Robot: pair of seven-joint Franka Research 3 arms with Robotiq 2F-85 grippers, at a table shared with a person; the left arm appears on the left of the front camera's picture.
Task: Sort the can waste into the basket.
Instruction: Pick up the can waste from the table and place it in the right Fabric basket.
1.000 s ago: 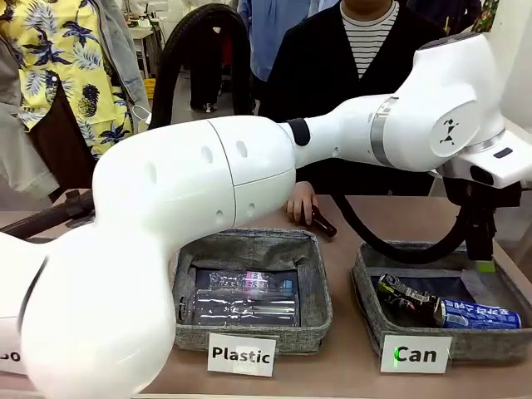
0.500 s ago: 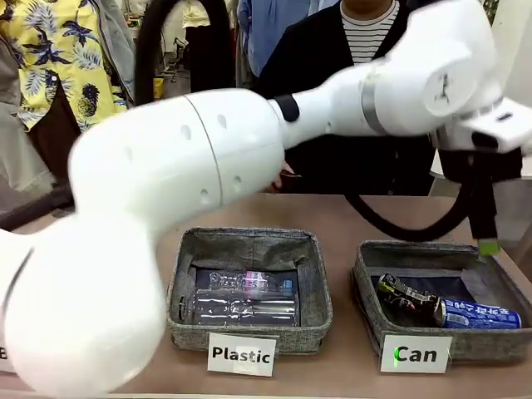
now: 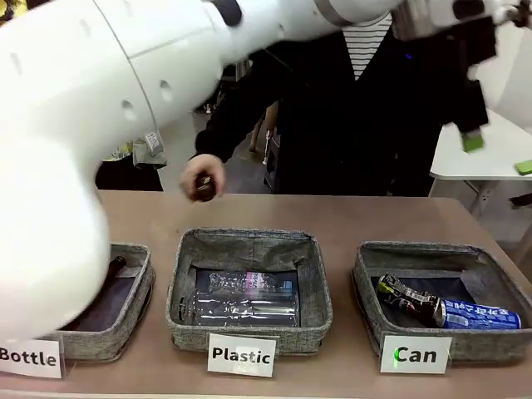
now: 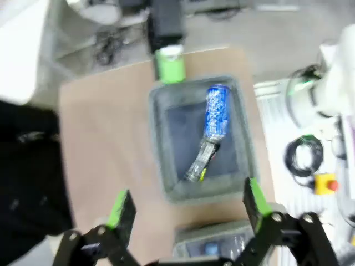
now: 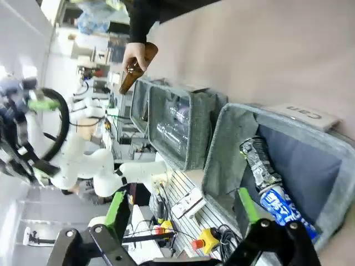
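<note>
Both cans, the black can (image 3: 405,299) and the blue can (image 3: 479,315), lie inside the basket (image 3: 371,287) labelled "Can". The left gripper (image 4: 188,208) and right gripper (image 5: 180,208) are spread and empty. Judged step: sorting not yet complete; the person still holds a brown bottle.

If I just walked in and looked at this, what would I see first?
Probably the big white robot arm sweeping across the top left of the front view. Next, the Can basket at the right of the table with the black can and blue can lying inside. Then the person's hand holding a brown bottle above the table's far edge.
</note>
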